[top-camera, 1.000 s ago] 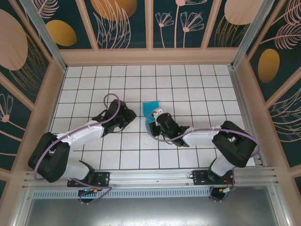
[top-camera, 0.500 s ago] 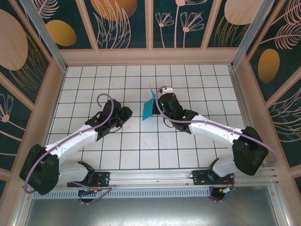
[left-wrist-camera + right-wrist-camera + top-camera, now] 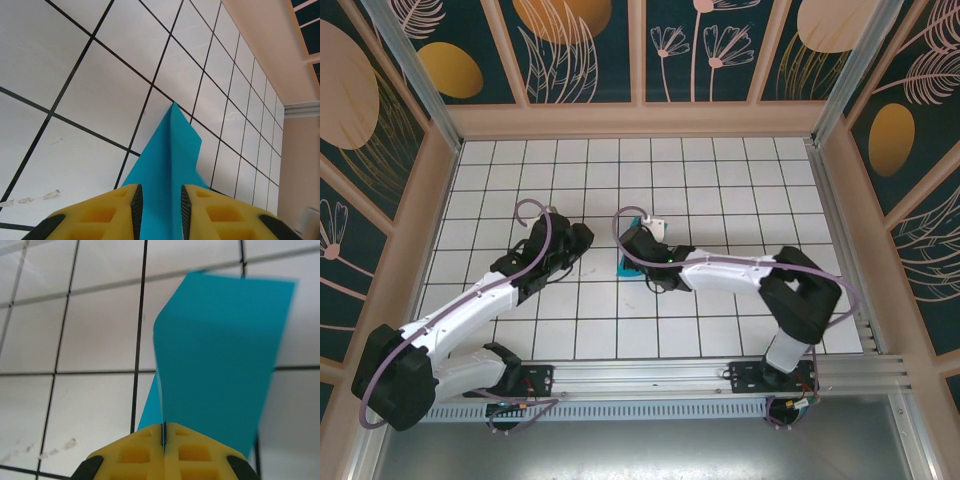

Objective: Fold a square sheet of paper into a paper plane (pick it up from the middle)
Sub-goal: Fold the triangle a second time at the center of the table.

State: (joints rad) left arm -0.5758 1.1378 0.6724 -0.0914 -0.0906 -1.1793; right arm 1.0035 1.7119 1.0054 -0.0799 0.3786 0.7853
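Right end effector (image 3: 163, 431): pressed together, clamped on bottom edge of partly folded teal paper (image 3: 220, 355). Rising from the yellow fingers (image 3: 192, 452), left side curled. Left end effector (image 3: 160, 195): spread apart, gripping nothing. Pointed, centre-creased end of paper (image 3: 172, 145) seen through the gap, over white tiled bench (image 3: 100, 95). From above, paper (image 3: 629, 266) mid-bench, under right end effector (image 3: 640, 256), left end effector (image 3: 584, 238) near.

— The paper (image 3: 220, 355)?
— Thin, matt, smooth, with a crisp crease.
— The left gripper (image 3: 159, 190)?
— Yellow plastic, dull, moulded in hollow pockets. The table (image 3: 75, 60) looks like white tile, slightly glossy, scuffed in spots
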